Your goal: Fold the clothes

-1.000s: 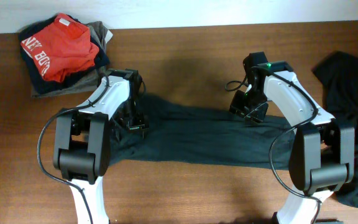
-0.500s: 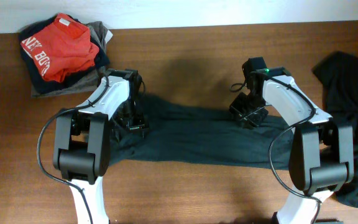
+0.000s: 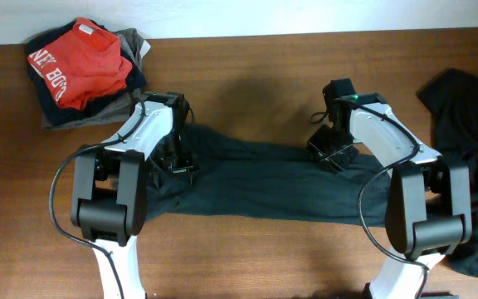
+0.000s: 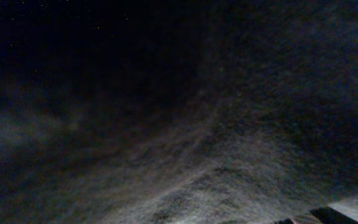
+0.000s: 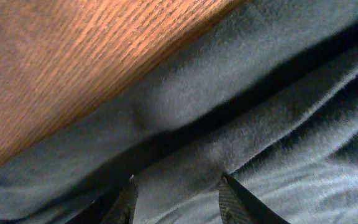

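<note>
A dark grey garment [image 3: 272, 187] of the clothes lies stretched in a long band across the middle of the table. My left gripper [image 3: 178, 162] is pressed down onto its left end. The left wrist view shows only dark cloth [image 4: 229, 124] up close, and its fingers are hidden; from overhead the jaws look spread. My right gripper [image 3: 332, 155] is down on the garment's upper right edge. In the right wrist view, my right gripper [image 5: 180, 196] is open, its two fingertips [image 5: 232, 199] standing apart on the grey cloth [image 5: 278, 155] with a soft ridge of fabric between them.
A stack of clothes with a red piece on top [image 3: 85, 71] sits at the back left corner. A loose black garment [image 3: 467, 166] is heaped along the right edge. Bare wood of the table [image 5: 73, 68] lies just beyond the grey garment's far edge.
My right gripper has come down a little and turned at the garment's far edge, and its jaws have narrowed slightly. The left arm and the garment have stayed put.
</note>
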Available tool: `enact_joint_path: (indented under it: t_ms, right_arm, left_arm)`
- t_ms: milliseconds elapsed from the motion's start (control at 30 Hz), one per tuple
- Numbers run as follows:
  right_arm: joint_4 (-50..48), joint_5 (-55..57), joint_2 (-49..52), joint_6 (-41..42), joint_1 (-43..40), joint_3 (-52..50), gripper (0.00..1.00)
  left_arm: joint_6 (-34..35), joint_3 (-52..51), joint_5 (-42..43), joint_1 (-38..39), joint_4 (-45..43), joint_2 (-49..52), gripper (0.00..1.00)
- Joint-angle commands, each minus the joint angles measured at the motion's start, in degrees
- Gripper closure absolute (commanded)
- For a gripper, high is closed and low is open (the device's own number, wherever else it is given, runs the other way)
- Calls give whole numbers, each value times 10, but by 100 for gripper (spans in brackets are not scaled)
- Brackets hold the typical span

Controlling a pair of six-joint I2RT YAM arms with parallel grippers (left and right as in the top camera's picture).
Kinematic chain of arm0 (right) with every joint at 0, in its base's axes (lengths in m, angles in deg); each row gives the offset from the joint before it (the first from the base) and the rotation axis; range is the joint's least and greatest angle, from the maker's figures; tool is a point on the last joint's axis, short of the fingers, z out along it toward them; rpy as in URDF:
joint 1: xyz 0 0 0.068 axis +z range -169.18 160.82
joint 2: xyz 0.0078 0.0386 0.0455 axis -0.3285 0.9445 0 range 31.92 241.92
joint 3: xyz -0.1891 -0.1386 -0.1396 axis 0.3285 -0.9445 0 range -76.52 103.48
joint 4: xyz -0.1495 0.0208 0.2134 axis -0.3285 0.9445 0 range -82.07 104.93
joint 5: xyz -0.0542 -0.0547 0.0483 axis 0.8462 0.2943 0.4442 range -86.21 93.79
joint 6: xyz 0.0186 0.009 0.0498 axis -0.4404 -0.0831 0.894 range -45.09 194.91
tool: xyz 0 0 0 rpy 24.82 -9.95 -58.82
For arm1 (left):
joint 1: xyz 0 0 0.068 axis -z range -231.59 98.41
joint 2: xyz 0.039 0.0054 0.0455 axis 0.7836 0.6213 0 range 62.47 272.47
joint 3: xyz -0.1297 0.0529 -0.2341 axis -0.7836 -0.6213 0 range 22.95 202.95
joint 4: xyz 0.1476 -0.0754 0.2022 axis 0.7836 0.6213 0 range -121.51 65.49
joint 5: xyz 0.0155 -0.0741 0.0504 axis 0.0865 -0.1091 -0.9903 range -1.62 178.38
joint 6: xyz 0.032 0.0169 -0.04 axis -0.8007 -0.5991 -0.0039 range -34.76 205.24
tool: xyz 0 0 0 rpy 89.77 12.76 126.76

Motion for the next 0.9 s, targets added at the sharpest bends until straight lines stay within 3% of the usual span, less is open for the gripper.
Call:
enact_joint_path:
  t_ms: [0, 667, 867]
  right_arm:
    - [-11, 16, 10, 11, -2, -13, 53]
    - [-17, 16, 10, 43, -2, -29, 55]
    - [-19, 36, 10, 43, -3, -29, 80]
  left_arm:
    - [12, -10, -11, -1, -16, 5, 13]
    - [12, -10, -11, -1, -16, 5, 13]
    - [12, -10, -11, -1, -16, 5, 13]
